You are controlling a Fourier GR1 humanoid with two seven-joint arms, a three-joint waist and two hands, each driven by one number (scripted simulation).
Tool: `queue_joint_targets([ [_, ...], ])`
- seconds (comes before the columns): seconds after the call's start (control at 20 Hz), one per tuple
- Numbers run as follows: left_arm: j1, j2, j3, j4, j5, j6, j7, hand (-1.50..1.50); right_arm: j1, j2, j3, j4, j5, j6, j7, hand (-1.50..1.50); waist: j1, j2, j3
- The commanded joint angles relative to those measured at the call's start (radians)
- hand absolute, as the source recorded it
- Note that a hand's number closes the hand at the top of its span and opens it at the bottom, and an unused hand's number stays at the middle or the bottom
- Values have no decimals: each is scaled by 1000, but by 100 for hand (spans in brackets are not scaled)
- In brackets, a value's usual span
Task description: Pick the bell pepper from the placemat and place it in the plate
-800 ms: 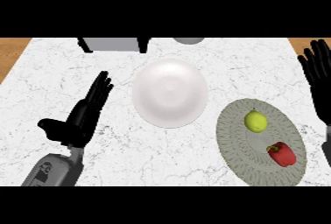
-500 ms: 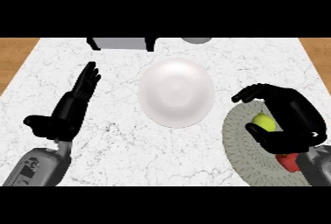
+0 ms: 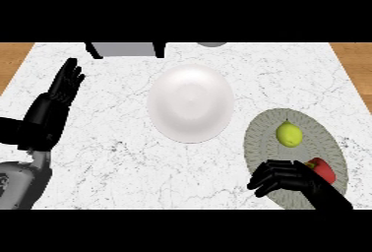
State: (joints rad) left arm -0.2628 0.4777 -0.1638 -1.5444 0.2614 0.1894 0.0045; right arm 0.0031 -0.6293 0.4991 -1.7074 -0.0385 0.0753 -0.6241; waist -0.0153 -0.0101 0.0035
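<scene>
A red bell pepper (image 3: 324,171) lies on the round grey placemat (image 3: 265,133) at the right, below a yellow-green lemon (image 3: 289,134). My right hand (image 3: 291,179) sits over the placemat's lower part, fingers curled, just left of the pepper and touching its left side; whether it grips the pepper I cannot tell. The white plate (image 3: 190,103) lies in the middle of the counter, bare. My left hand (image 3: 49,112) rests open at the left, fingers up.
A grey appliance (image 3: 125,49) and a grey round object (image 3: 211,44) stand at the counter's back edge. The marble counter (image 3: 109,162) ends in wood on both sides.
My right hand came in from the right edge, passed over the lemon, and has dropped lower on the placemat beside the pepper. The view shifted slightly; the left hand stays raised.
</scene>
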Motion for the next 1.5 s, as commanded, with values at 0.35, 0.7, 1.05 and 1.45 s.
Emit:
queue_joint_targets([
  [0.35,24,17,46,-82,-6,-39,64,0,240,-118,-208,42,-54,58,-494,-150,4,7,-3],
  [0.7,23,41,84,-61,20,-65,60,0,243,-370,-387,-55,85,-28,-181,-150,-7,2,-7],
  [1.05,17,21,65,-67,-9,-56,61,0,308,-554,-378,-132,335,-10,81,-150,-2,6,-7],
  [1.45,-14,8,111,-10,-1,-117,55,0,279,-445,-253,-223,551,41,322,-150,14,11,-4],
])
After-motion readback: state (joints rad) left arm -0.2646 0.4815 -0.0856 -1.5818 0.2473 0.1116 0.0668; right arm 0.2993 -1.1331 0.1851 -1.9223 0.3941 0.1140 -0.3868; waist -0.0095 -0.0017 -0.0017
